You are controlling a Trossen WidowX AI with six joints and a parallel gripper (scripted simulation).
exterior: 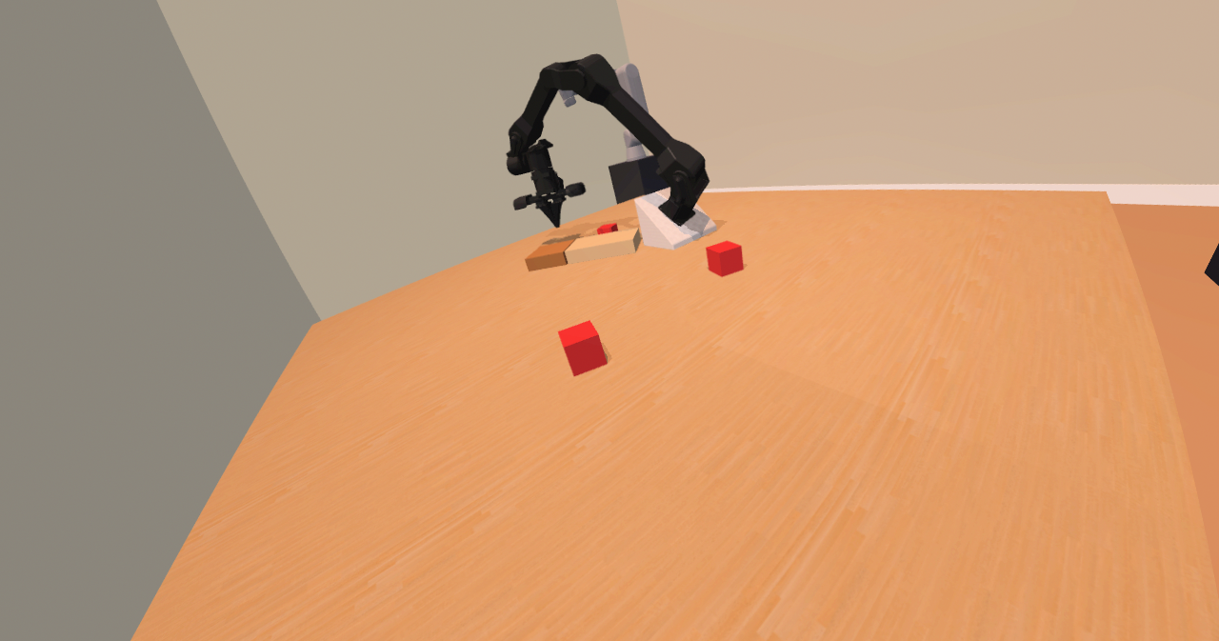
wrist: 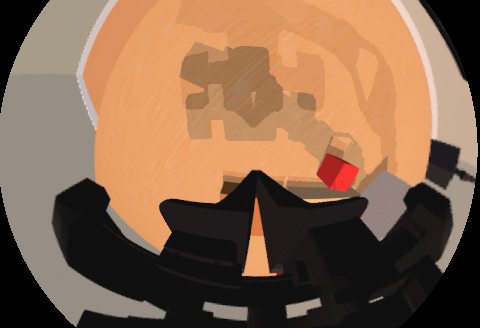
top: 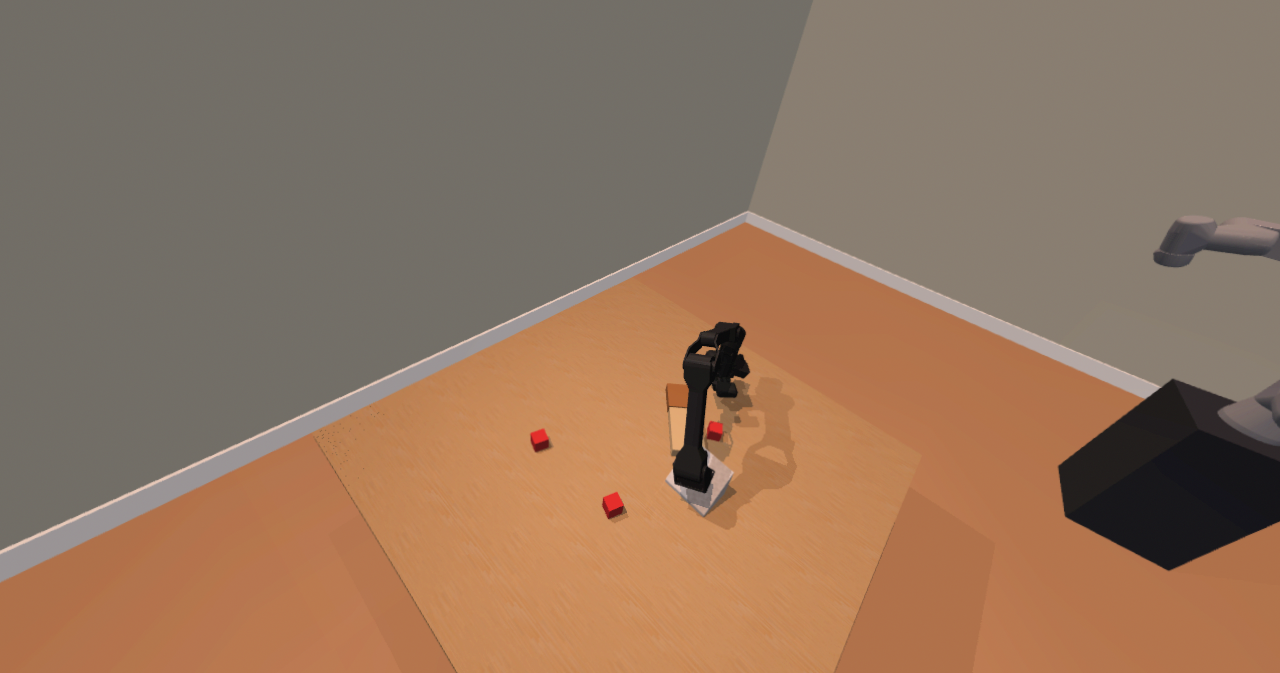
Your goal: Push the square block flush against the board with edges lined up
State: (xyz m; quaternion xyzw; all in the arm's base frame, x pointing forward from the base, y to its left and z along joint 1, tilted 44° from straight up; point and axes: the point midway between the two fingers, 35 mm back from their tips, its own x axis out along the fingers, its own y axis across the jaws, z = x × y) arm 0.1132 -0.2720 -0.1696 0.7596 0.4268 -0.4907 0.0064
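Hanging above the table, the gripper (exterior: 551, 203) was clenched tight on nothing, its tips pointing down and raised off the wood. Just below it lay the square block (exterior: 547, 254), darker brown, with one side pressed flat against the end of the paler board (exterior: 601, 246); the two formed one straight strip with their long edges even, near the far edge of the tabletop (exterior: 767, 432), beside the arm's base (exterior: 673, 228). A small red cube (exterior: 607, 229) sat just behind the board. Another red cube (exterior: 724, 257) rested close to the base, and a third red cube (exterior: 582, 347) stood nearer the middle of the table, well apart from the strip.
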